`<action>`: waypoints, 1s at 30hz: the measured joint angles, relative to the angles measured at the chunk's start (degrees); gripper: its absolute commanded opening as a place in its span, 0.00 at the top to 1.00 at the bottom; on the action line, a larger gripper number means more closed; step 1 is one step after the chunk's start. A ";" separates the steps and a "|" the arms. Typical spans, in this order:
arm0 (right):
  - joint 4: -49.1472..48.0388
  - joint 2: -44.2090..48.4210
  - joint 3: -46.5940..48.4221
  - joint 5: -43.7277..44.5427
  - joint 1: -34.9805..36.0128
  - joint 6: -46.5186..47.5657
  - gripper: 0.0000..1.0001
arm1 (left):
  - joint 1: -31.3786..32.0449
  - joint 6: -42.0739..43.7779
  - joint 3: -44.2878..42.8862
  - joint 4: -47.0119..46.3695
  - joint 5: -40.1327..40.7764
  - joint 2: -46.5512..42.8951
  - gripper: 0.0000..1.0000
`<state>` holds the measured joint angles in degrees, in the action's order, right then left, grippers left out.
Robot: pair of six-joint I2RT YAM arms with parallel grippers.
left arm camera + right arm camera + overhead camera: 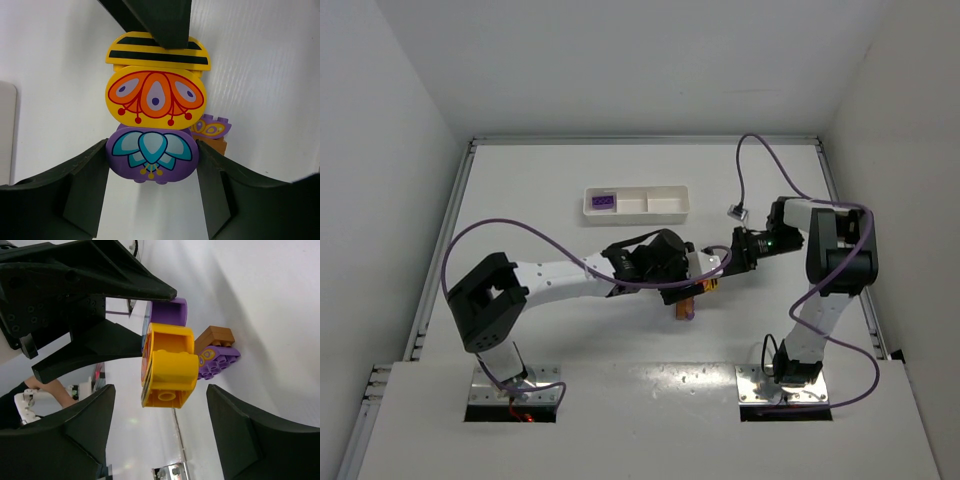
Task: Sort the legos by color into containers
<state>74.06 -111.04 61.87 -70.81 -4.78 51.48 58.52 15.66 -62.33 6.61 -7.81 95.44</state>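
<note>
Left pincer [152, 162] clamps purple brick [150, 150] at lower middle; right pincer [160, 390] gapes apart around yellow bricks [155, 95] above.

Bright, even light, faint shadows, sharp focus

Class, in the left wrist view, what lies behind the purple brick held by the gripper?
A butterfly brick and a brown brick peek out at its right; the held brick and a finger cover the rest of both.
</note>
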 measured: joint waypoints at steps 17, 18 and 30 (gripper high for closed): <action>2.67 -3.02 2.40 0.22 1.05 0.66 1.00 | 0.44 1.62 -0.70 -0.66 2.58 1.01 0.79; 2.91 -2.99 2.75 0.20 0.81 0.70 1.00 | 0.42 1.62 0.07 -1.70 2.75 0.59 0.79; 3.85 0.07 19.52 0.37 -3.63 0.20 1.00 | -4.79 1.05 10.43 1.33 3.32 -9.68 0.79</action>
<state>77.91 -110.98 81.38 -70.43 -8.40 51.68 53.74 16.71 -51.90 7.94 -4.49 85.76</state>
